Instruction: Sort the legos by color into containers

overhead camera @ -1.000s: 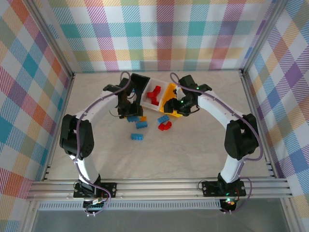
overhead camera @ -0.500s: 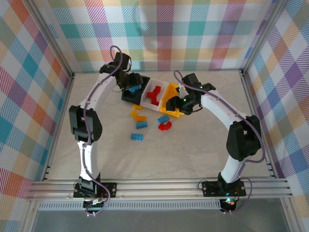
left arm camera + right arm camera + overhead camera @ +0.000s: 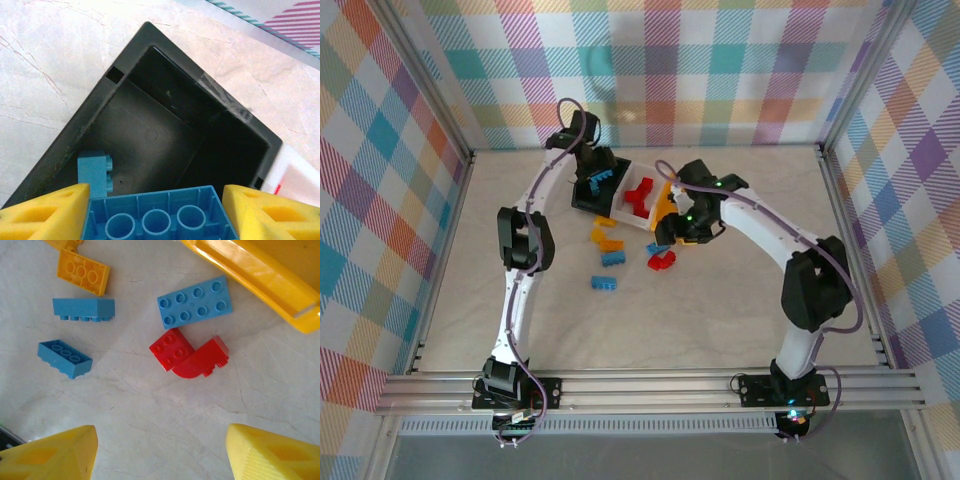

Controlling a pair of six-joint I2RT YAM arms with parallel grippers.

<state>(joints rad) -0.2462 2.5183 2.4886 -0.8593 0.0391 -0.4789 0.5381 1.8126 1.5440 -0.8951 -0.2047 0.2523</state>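
Note:
My left gripper [image 3: 156,212] is shut on a blue lego [image 3: 157,217], its hollow underside facing the camera, held above the black container [image 3: 150,125]. Another blue lego [image 3: 94,172] lies inside that bin. From above, the left gripper [image 3: 593,176] hangs over the black container [image 3: 582,204], which is joined to the white container [image 3: 628,212] holding red legos [image 3: 640,196] and the orange-yellow container [image 3: 666,212]. My right gripper [image 3: 160,450] is open over bare table, just short of two red legos [image 3: 172,347].
Loose on the table lie a flat blue lego [image 3: 195,301], two smaller blue ones [image 3: 83,307] [image 3: 65,358] and an orange one [image 3: 83,271]. The orange-yellow bin's rim [image 3: 260,275] runs along the right wrist view's top right. Plaid walls enclose the table.
The left arm swung from the loose legos back over the black bin with a blue lego. The right gripper stayed nearly in place by the red legos.

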